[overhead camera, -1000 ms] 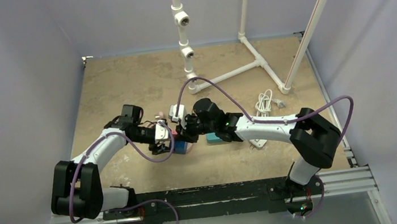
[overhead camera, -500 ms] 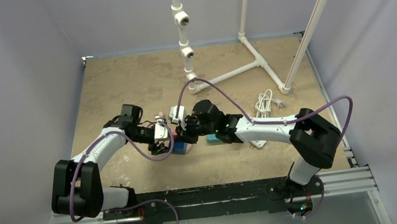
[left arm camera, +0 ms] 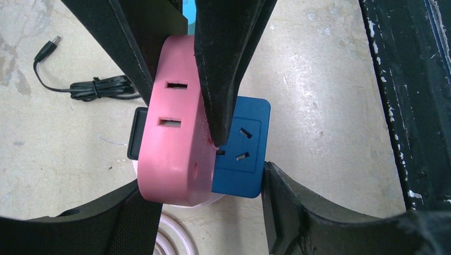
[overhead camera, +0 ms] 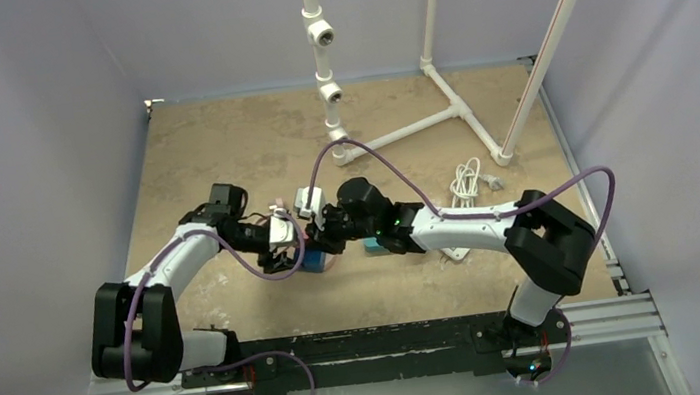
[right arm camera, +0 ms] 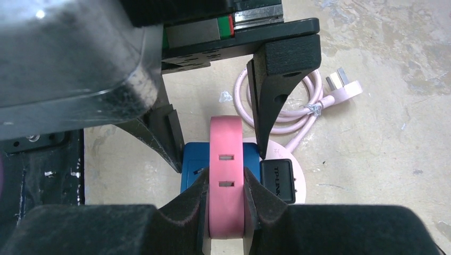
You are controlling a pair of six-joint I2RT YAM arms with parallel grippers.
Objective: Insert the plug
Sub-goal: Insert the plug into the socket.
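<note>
Shifted left | beige table (overhead camera: 218,143) | right end effector (right arm camera: 226,178) grips socket (right arm camera: 226,138) | left end effector (left arm camera: 205,178) closed on blue block

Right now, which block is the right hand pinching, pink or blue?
The pink block. The right hand has a finger pressed on each of its sides; the blue block sits beside it, outside that pinch.

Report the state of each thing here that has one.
right fingers: shut on pink block
left fingers: shut on blue block
pink block: both slots empty
blue socket: visible holes empty
pink cord: coiled, tied, plug lying loose
black cable: bundled, jack free
</note>
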